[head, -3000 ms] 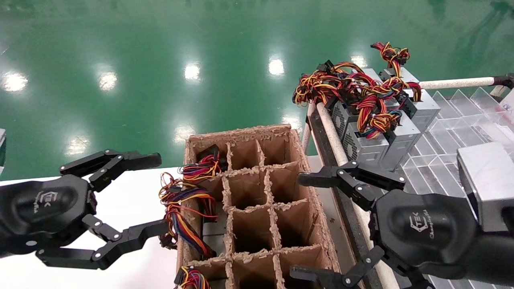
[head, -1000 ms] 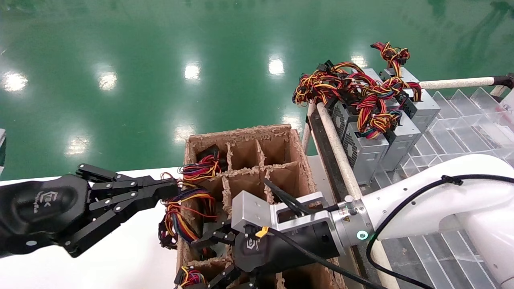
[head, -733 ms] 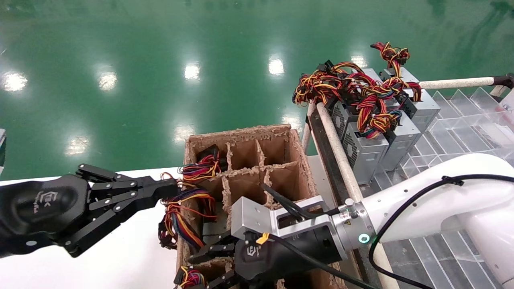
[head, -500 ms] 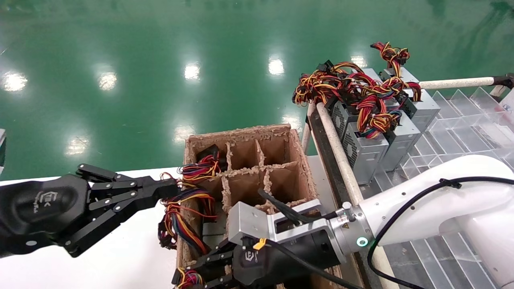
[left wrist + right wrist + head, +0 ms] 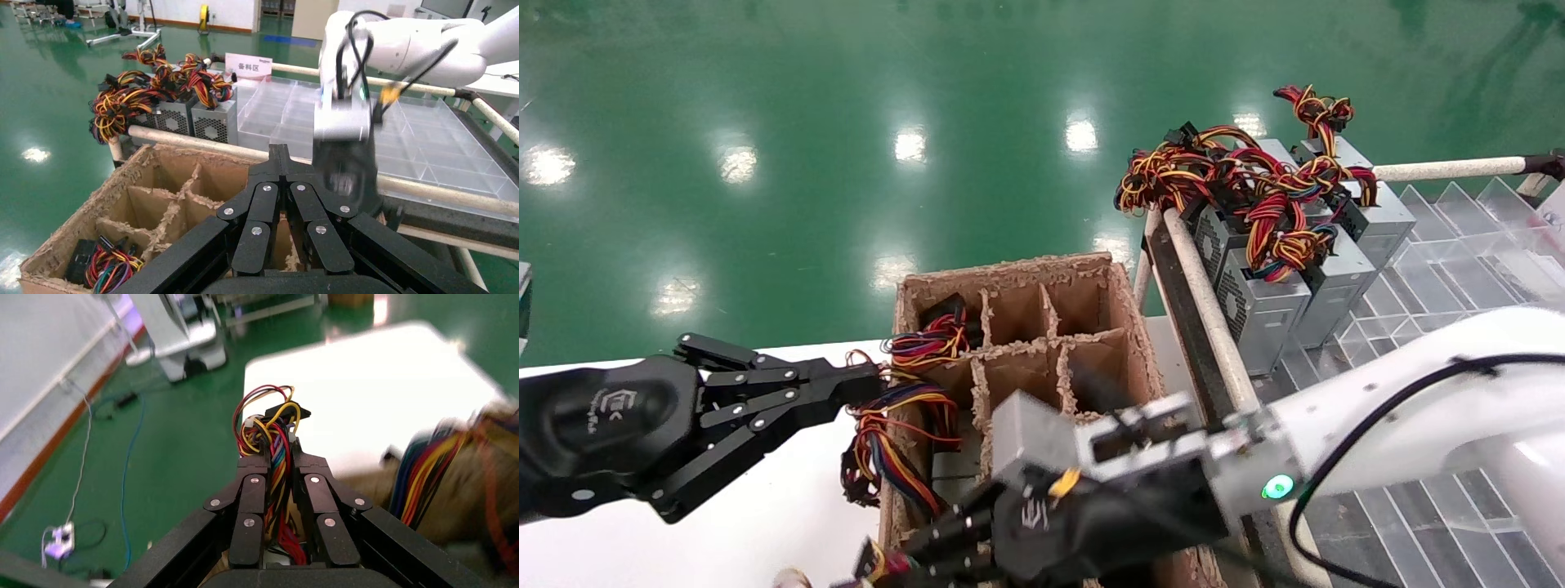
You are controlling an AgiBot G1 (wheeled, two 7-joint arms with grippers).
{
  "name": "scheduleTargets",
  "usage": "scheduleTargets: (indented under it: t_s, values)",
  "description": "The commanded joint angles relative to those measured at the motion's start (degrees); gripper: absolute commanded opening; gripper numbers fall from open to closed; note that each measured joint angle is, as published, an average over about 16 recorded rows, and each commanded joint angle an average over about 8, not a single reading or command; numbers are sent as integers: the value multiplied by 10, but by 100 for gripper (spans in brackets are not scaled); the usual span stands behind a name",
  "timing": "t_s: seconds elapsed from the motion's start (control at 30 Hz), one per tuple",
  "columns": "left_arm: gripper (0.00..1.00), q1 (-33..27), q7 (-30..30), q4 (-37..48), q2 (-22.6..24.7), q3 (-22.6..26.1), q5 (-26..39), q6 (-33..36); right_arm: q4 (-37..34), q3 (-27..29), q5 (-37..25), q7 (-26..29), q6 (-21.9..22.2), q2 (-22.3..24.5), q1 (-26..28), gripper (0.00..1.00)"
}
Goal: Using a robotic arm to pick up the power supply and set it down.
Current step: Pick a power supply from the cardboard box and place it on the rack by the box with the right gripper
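Note:
My right gripper, on the white-sleeved robotic arm with the green light, is shut on the power supply's bundle of red, yellow, orange and blue wires. In the head view this gripper is low over the near left cell of the cardboard box. The power supply's metal body is hidden. My left gripper is shut, with nothing between its fingers. Its tip is in the air above another coloured wire bundle hanging over the box's left wall.
Several grey power supplies with tangled wires lean on the rack rail at the right, beside clear divider trays. The box stands on a white table. More wires fill a far left cell.
The right arm swung in over the box, lowered its open gripper to the near left cell and shut it on the wires; it is blurred now. The left gripper shut and stayed in place.

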Motion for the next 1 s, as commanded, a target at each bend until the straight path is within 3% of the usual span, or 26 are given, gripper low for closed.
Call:
scheduleTargets:
  t_s: [0.03, 0.47, 1.0]
  values:
    - [0, 0, 0, 0, 0, 0, 0, 0, 4, 6, 18, 5, -7, 5, 3, 0]
    - [0, 0, 0, 0, 0, 0, 0, 0, 26, 25, 99, 21, -11, 66, 79, 0]
    - [0, 0, 0, 0, 0, 0, 0, 0, 8, -45, 133, 1, -21, 107, 265, 0]
